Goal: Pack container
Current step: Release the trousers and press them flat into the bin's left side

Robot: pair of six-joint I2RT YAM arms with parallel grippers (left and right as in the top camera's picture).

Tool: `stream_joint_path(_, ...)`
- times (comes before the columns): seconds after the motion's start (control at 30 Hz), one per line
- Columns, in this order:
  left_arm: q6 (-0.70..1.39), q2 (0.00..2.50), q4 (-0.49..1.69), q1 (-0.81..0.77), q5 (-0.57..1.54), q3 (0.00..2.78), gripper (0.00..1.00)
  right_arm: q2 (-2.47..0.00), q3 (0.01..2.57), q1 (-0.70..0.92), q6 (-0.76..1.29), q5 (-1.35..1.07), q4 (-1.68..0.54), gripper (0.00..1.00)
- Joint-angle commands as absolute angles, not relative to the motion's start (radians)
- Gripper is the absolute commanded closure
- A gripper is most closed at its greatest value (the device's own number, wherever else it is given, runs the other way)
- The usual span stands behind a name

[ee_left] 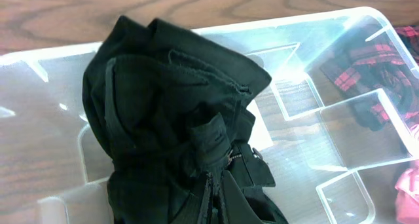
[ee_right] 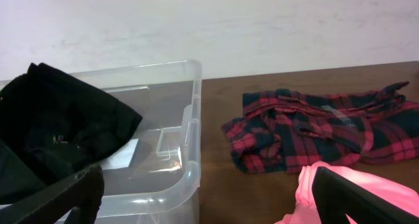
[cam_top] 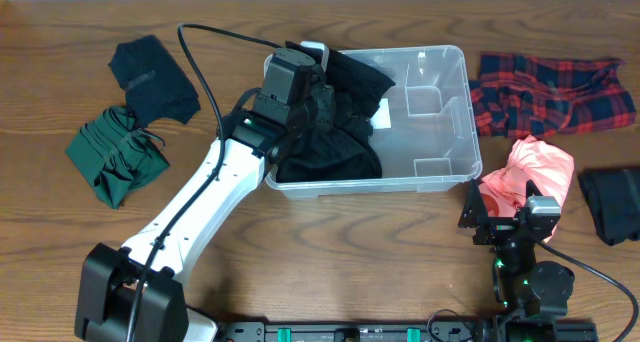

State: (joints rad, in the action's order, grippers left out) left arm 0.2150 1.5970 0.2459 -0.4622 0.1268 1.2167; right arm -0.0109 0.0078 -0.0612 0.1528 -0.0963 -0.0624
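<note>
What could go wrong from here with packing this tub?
The black garment is piled above the container's rim, so it may spill out. The left gripper is shut amid its folds, and lifting away could drag cloth out. With that gripper over the container, the open right gripper might collide if it brings in the pink garment.

The clear rectangular container (cam_top: 440,132) stands upright, black clothing (cam_top: 340,147) heaped at one end

A bunched black garment (ee_left: 170,119) fills the 7 o'clock half of the clear container (ee_left: 294,22), red plaid cloth (ee_left: 366,67) showing through its wall at 2 o'clock.
</note>
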Motion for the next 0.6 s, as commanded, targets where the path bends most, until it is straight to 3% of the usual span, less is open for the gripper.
stream_joint_path(0.0, 0.145, 1.586, 0.229, -0.464, 0.117, 1.242, 0.94, -0.005, 0.006, -0.047, 0.160, -0.094, -0.065, 0.01)
stream_joint_path(0.27, -0.052, 1.588, 0.222, -0.503, 0.115, 1.242, 0.94, -0.005, 0.006, -0.047, 0.160, -0.094, -0.065, 0.01)
stream_joint_path(0.57, -0.062, 1.621, 0.219, -0.512, 0.058, 1.242, 0.94, -0.005, 0.006, -0.047, 0.160, -0.094, -0.065, 0.01)
